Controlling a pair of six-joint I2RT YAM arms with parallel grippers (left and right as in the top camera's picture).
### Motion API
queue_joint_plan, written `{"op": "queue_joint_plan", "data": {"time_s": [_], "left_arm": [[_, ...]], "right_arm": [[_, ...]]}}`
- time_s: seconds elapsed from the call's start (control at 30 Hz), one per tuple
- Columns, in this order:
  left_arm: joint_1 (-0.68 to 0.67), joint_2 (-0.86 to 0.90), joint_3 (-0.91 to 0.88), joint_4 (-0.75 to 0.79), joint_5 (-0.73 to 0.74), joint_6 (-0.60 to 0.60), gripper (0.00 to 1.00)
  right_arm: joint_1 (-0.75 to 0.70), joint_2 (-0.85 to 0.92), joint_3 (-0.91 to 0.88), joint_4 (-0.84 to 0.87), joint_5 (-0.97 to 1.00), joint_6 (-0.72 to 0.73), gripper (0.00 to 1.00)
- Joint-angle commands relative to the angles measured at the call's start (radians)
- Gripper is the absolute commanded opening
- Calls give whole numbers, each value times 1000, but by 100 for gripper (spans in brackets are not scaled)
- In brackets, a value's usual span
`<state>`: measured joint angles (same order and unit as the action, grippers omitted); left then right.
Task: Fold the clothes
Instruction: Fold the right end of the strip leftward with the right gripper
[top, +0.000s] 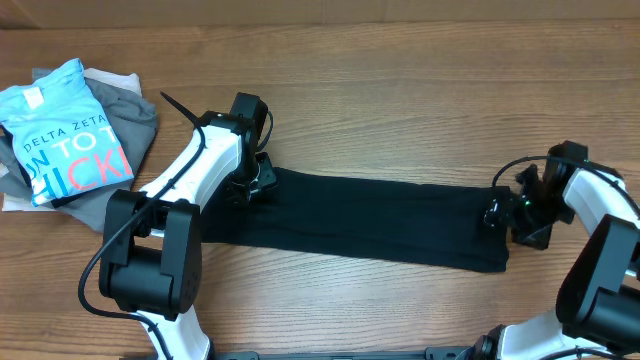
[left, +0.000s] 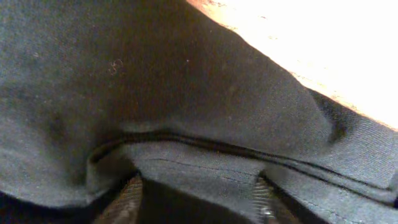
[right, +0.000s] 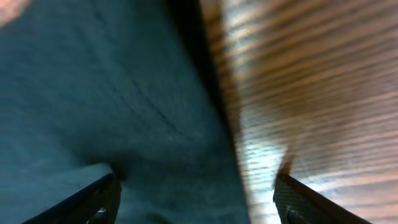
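Observation:
The black garment (top: 370, 220) lies on the wooden table as a long flat strip running from left to right. My left gripper (top: 250, 185) is down on its upper left end. In the left wrist view the fingers (left: 198, 202) stand apart, with a fold of black fabric (left: 155, 93) between and ahead of them. My right gripper (top: 503, 213) is at the strip's right end. In the right wrist view its fingers (right: 199, 202) are wide open and straddle the garment's edge (right: 124, 112), one over cloth and one over bare wood. No white tag shows on the black garment.
A pile of other clothes lies at the far left: a light blue tee with lettering (top: 60, 130) on top of grey garments (top: 130, 120). Bare wooden table (top: 420, 90) lies behind and in front of the strip.

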<state>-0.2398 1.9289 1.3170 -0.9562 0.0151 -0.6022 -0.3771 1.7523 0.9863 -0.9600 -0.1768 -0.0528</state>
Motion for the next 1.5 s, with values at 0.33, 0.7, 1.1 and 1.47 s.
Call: {"op": "queue_joint_plan", "data": {"time_s": [0.33, 0.7, 1.1, 1.47], "left_arm": [[6, -20, -7, 12, 4, 4, 67], [9, -20, 9, 15, 5, 24, 66], [70, -20, 74, -43, 42, 45, 67], [69, -20, 74, -61, 46, 46, 67]], "right_arm": [[20, -7, -37, 32, -139, -26, 4], [-20, -7, 101, -79, 35, 32, 4], [140, -10, 344, -282, 44, 142, 4], [486, -9, 344, -226, 23, 294, 5]]}}
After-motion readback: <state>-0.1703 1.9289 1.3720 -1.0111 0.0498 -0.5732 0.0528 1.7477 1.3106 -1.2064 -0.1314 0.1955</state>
